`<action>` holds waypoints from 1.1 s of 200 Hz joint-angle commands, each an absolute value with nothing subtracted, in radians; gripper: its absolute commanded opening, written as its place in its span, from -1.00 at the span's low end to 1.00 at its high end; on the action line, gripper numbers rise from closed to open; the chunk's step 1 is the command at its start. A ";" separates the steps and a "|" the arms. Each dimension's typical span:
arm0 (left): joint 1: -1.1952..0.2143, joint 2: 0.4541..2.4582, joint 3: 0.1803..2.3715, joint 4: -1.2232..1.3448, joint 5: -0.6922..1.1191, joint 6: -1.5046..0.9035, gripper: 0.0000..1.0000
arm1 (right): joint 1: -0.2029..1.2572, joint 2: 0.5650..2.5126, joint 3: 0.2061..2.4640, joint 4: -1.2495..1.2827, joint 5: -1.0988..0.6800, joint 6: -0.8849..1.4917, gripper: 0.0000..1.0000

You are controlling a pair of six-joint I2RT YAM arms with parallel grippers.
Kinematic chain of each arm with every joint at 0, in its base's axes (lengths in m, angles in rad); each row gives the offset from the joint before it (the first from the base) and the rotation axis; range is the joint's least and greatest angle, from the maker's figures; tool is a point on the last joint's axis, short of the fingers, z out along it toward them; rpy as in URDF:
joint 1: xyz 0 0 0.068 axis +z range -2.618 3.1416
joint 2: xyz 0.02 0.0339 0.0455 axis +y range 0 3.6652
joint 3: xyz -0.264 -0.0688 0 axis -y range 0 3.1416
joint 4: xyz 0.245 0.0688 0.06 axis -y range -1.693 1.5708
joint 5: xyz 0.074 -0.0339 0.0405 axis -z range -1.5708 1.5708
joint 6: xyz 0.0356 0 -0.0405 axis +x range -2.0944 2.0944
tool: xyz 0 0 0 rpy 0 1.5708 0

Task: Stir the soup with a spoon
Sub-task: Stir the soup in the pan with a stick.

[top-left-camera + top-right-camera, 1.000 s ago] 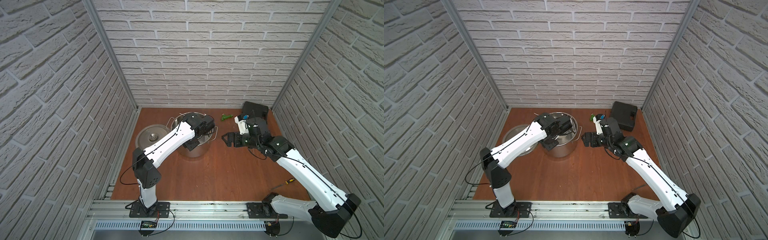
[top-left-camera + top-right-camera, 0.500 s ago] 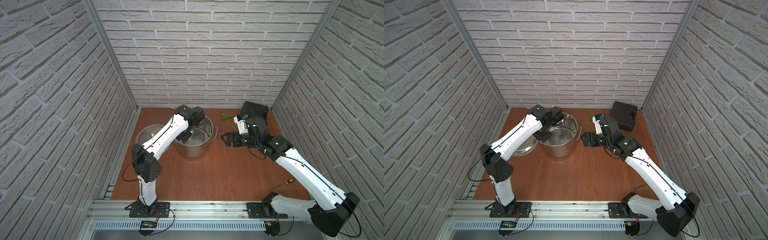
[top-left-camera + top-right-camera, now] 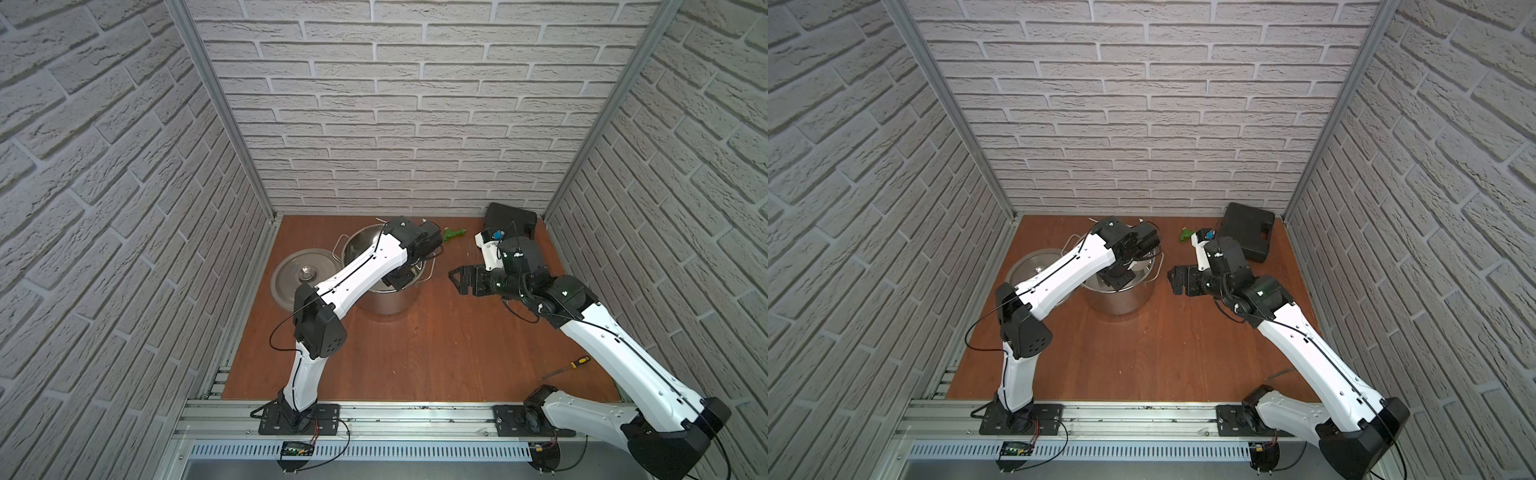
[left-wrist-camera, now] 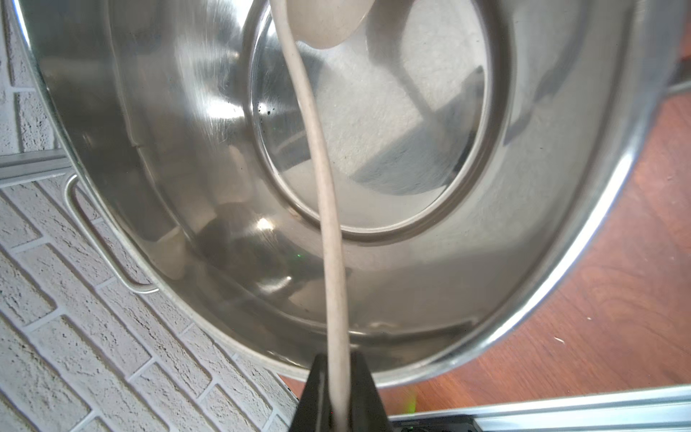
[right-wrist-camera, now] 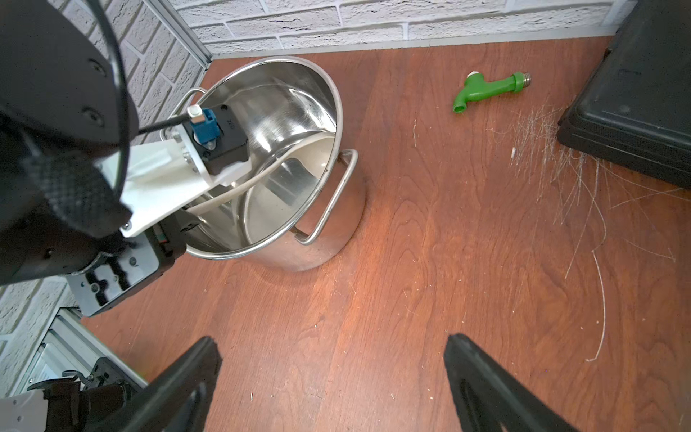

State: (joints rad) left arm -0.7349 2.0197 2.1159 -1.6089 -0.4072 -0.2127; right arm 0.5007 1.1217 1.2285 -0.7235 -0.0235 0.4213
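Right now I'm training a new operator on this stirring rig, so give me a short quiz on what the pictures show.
1. True or false: the left claw is shut on the spoon handle.
2. The spoon's bowl is: A inside the pot, B outside it, C out of sight.
3. Fill in: the right claw stands ___ and empty.
Key: 1 true; 2 A; 3 open.

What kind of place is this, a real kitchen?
Probably a robot test booth, not a kitchen: white brick-pattern wall panels, two white robot arms bolted to a metal rail, a steel pot on brown wood-grain board.
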 commanded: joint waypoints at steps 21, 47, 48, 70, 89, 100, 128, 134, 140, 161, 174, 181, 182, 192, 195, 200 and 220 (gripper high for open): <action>-0.760 1.879 1.972 -1.714 -0.410 -0.279 -1.00 | 0.509 1.131 1.233 -0.687 -0.025 0.416 0.94; -0.752 1.807 1.879 -1.733 -0.428 -0.297 -1.00 | 0.509 1.156 1.244 -0.672 -0.042 0.423 0.94; -0.752 1.805 1.877 -1.733 -0.428 -0.298 -1.00 | 0.509 1.156 1.244 -0.672 -0.043 0.424 0.94; -0.730 1.755 1.817 -1.742 -0.427 -0.307 -1.00 | 0.509 1.165 1.246 -0.659 -0.049 0.431 0.93; -0.704 1.726 1.784 -1.752 -0.429 -0.303 -1.00 | 0.509 1.166 1.245 -0.653 -0.050 0.440 0.94; -0.685 1.714 1.770 -1.754 -0.432 -0.297 -1.00 | 0.508 1.164 1.243 -0.652 -0.052 0.442 0.94; -0.626 1.708 1.759 -1.744 -0.456 -0.279 -1.00 | 0.508 1.157 1.239 -0.653 -0.051 0.444 0.94; -0.614 1.714 1.762 -1.738 -0.460 -0.272 -1.00 | 0.509 1.155 1.238 -0.654 -0.049 0.443 0.93; -0.606 1.720 1.766 -1.730 -0.464 -0.268 -1.00 | 0.508 1.152 1.236 -0.655 -0.048 0.443 0.94; -0.596 1.753 1.803 -1.688 -0.472 -0.248 -1.00 | 0.509 1.144 1.233 -0.662 -0.043 0.441 0.94; -0.597 1.785 1.837 -1.661 -0.472 -0.241 -1.00 | 0.509 1.139 1.231 -0.666 -0.039 0.440 0.94; -0.597 1.807 1.856 -1.653 -0.476 -0.239 -1.00 | 0.509 1.137 1.229 -0.667 -0.038 0.438 0.94; -0.597 1.809 1.859 -1.651 -0.477 -0.239 -1.00 | 0.509 1.138 1.229 -0.667 -0.038 0.438 0.94; -0.598 1.838 1.887 -1.633 -0.474 -0.232 -1.00 | 0.509 1.136 1.225 -0.669 -0.038 0.437 0.94; -0.598 1.846 1.893 -1.628 -0.473 -0.230 -1.00 | 0.509 1.135 1.223 -0.669 -0.039 0.435 0.94; -0.600 1.860 1.910 -1.619 -0.471 -0.229 -1.00 | 0.508 1.136 1.221 -0.669 -0.042 0.433 0.94; -0.611 1.907 1.974 -1.601 -0.451 -0.222 -1.00 | 0.509 1.147 1.217 -0.680 -0.065 0.418 0.94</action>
State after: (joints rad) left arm -0.5991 1.8591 1.8999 -1.6073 -0.4534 -0.2379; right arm 0.5007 1.1603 1.2285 -0.6922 -0.0467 0.4335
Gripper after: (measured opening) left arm 0.102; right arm 0.970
